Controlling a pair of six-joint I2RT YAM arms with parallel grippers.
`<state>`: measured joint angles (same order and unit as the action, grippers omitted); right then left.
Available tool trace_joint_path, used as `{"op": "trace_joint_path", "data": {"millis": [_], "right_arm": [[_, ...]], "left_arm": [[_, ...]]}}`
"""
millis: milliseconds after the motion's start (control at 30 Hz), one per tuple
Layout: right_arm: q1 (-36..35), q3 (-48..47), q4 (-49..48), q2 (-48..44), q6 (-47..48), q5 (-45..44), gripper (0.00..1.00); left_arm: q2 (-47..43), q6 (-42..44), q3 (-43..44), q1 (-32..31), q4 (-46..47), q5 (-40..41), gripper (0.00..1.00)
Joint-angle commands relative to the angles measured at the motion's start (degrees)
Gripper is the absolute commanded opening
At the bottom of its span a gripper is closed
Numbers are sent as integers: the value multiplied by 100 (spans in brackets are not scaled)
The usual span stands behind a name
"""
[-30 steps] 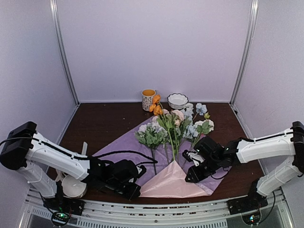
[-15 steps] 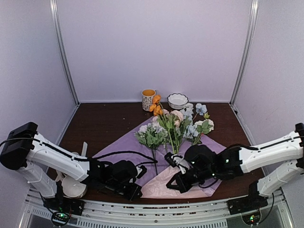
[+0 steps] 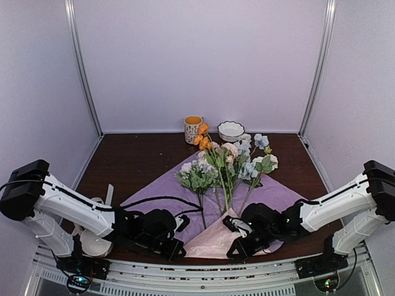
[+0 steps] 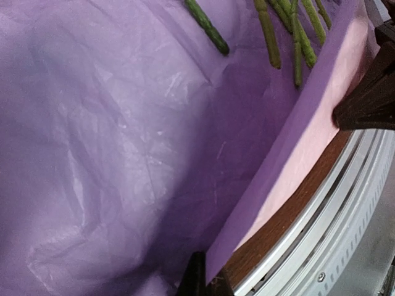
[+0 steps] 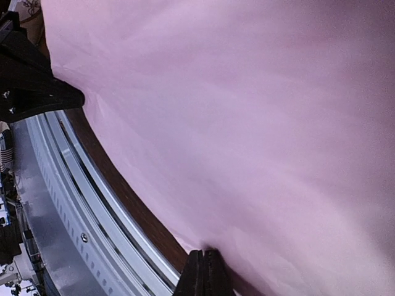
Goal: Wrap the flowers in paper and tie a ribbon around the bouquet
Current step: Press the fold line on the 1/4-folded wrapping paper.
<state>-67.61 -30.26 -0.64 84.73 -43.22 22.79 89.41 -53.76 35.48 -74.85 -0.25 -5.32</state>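
Within white walls (image 3: 197,61), on the brown table (image 3: 136,160), left fingers (image 4: 192,282) and right fingers (image 5: 197,275) pinch the paper (image 3: 165,184).

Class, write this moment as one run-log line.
stage: wrapping | left tool: shut on paper edge | right tool: shut on paper, pink side | flowers: lying on paper, unwrapped

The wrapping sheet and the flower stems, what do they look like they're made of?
The paper: a thin sheet, likely tissue-like paper, lilac on one face and pink on the other, with a soft sheen; fine creases and crinkles show in the left wrist view. The stems: probably plastic, judging by the varied greens, knobbly surface and blunt ends.
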Motion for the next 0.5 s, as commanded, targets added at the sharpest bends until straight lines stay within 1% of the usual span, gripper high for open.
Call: {"op": "trace_joint_path", "data": {"millis": [0,233,467], "right_arm": [[268,597,726,-657,-104,-415,0],[927,1412,1820,-1862,-167,-541,0],[1035,1746,2781,-2948,-360,-633,0]], "left_arm": [[202,48,-232,-74,-753,-163,0],[194,103,-247,-79,-801,-161,0],[252,177,-205,-73,-751,-189,0]]}}
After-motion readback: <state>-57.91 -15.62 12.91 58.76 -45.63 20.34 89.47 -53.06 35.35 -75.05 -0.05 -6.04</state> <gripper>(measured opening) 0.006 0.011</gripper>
